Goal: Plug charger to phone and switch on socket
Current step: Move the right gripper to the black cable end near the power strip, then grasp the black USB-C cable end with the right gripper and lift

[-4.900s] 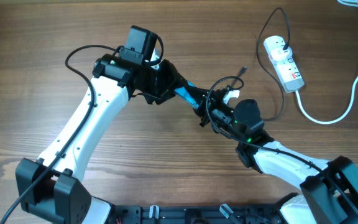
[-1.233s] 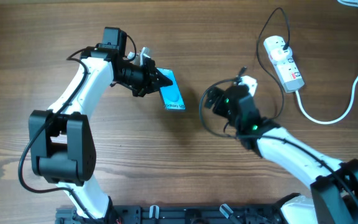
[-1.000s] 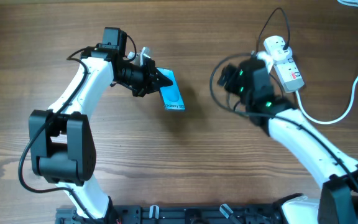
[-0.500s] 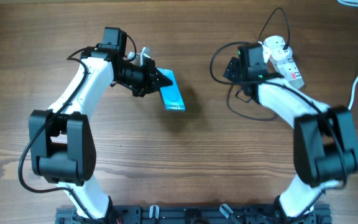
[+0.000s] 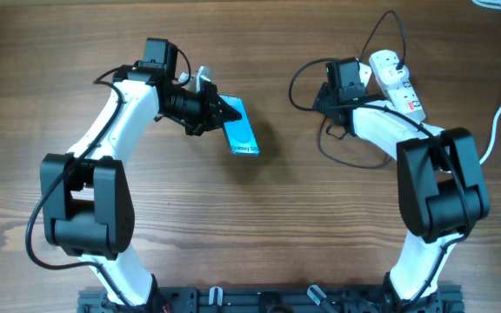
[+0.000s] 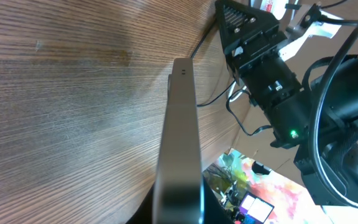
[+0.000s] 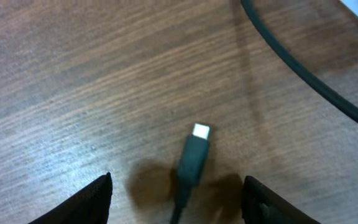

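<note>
My left gripper [image 5: 218,111] is shut on the phone [image 5: 243,130], holding its teal screen above the table left of centre. In the left wrist view the phone [image 6: 180,124] shows edge-on, running away from the gripper [image 6: 179,214]. The charger's black cable [image 5: 305,74] loops beside the white socket [image 5: 404,94] at the back right. My right gripper [image 5: 324,96] hangs over that loop. Its wrist view shows the black connector tip [image 7: 193,155] lying on the wood between open fingers [image 7: 86,202], touching neither of them.
The socket's thick white cord [image 5: 494,122] curves along the right edge of the table. Another stretch of black cable [image 7: 303,68] crosses the wood beyond the connector. The right arm [image 6: 272,68] stands well clear of the phone's far end.
The right arm swung from mid-table to the back right, down over the cable loop by the socket, and its jaws widened. The left arm and phone have moved left and down.
</note>
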Motion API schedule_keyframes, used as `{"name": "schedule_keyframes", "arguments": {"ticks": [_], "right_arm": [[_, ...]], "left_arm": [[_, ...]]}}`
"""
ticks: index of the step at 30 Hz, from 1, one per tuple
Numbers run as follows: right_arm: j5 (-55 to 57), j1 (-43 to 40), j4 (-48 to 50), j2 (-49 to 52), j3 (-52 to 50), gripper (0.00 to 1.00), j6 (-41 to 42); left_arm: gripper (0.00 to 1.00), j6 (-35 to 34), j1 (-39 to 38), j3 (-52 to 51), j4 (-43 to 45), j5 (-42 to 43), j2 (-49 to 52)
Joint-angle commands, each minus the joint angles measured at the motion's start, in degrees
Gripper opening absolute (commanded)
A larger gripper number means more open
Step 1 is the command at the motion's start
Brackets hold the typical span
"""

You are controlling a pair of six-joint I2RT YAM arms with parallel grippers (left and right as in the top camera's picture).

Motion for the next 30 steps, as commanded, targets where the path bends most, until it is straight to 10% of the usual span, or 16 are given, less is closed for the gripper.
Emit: {"name": "schedule_keyframes", "arguments": {"ticks": [1, 12, 30], "right_arm": [[-5.5, 0.1, 0.3, 4.0, 0.4, 0.61, -0.6], [-10.0, 0.1, -0.9, 4.2, 0.4, 0.14, -12.3], [-19.2, 0.1, -11.2, 3.7, 0.4, 0.22, -15.6]], "left_arm": [[0.04, 1.1, 0.3, 1.1, 0.0, 1.8, 0.2], [0.04, 1.1, 0.3, 1.1, 0.0, 1.8, 0.2], [0.04, 1.1, 6.1, 1.1, 0.0, 1.8, 0.2]]}}
